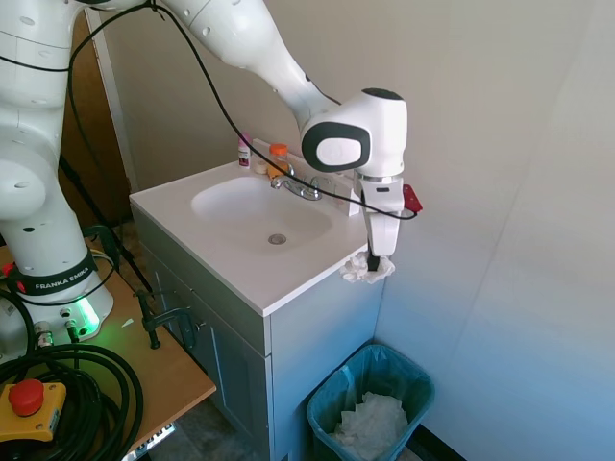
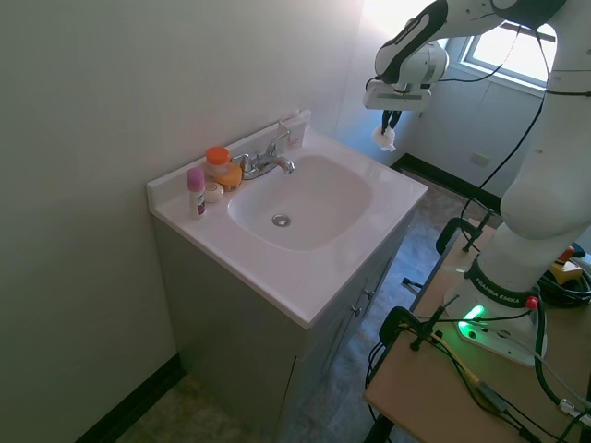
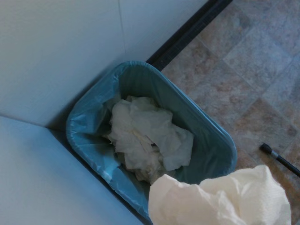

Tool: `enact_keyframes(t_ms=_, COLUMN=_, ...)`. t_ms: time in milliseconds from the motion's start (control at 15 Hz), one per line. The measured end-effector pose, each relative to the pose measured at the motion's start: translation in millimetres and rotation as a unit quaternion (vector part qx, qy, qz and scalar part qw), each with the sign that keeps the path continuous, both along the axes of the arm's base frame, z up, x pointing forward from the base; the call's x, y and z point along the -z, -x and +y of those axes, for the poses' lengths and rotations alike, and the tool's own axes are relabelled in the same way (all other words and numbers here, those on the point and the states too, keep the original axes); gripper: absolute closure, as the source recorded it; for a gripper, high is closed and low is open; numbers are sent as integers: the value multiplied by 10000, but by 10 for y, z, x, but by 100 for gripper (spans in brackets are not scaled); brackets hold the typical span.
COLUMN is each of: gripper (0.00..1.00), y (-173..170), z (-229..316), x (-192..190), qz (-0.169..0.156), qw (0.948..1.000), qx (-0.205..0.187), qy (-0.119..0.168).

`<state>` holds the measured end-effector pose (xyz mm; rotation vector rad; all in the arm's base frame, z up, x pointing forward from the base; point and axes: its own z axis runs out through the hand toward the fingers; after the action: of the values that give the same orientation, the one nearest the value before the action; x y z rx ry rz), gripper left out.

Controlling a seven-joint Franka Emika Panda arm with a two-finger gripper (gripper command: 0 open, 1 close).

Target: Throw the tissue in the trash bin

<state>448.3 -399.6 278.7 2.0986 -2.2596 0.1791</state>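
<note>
In the first exterior view, the gripper (image 1: 376,261) is seen pointing straight down past the right-hand edge of the sink cabinet (image 1: 288,336), its fingers closed on the tissue (image 1: 368,269), which is held in the air at about countertop height, just beside the counter's corner. The trash bin (image 1: 332,403) is seen on the floor well below, lined with a teal bag and set between the cabinet's side and the wall; a broad wad of white paper (image 1: 370,423) is lying inside it. A faucet (image 1: 296,186), an orange-capped bottle (image 1: 278,157) and a pink-capped tube (image 1: 245,150) are ranged along the back of the basin. In the second exterior view, the gripper (image 2: 389,129) is shown beyond the far corner of the counter, with the tissue (image 2: 385,138) pinched at its tips (a small white lump against the bright wall); the bin is hidden behind the cabinet here. In the wrist view, the trash bin (image 3: 89,117) is looked down on from above, the paper wad (image 3: 147,140) filling its middle, and the tissue (image 3: 220,199) is seen close up and blurred, overlapping the bin's rim.
</note>
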Motion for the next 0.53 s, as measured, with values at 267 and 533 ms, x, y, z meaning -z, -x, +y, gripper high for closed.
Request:
enact_keyframes(t_ms=267, gripper=0, y=-88, z=-193, x=214, qz=13, qw=9998, qx=195, qy=-28)
enact_keyframes(t_ms=533, gripper=0, y=-155, z=-279, x=246, qz=-16, qw=9998, qx=187, qy=-31)
